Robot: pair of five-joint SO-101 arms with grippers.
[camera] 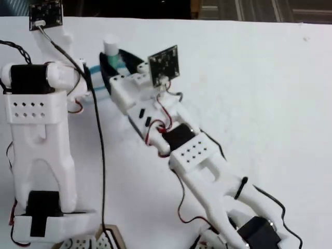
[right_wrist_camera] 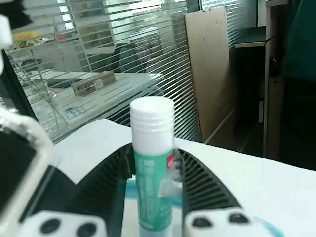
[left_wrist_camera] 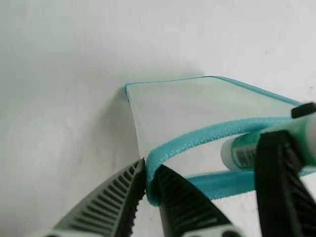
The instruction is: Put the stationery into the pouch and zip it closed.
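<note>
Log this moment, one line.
left claw: shut on pouch zipper edge | right claw: shut on glue stick | glue stick at pouch opening

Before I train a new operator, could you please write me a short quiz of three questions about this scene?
1. True or false: the right gripper is empty.
2. What does the left gripper pinch?
A. the teal zipper edge of the pouch
B. a pencil
C. a cable
3. Fill in: the cap of the glue stick is ___ in colour.

Key
1. False: it is shut on the glue stick.
2. A
3. white
</note>
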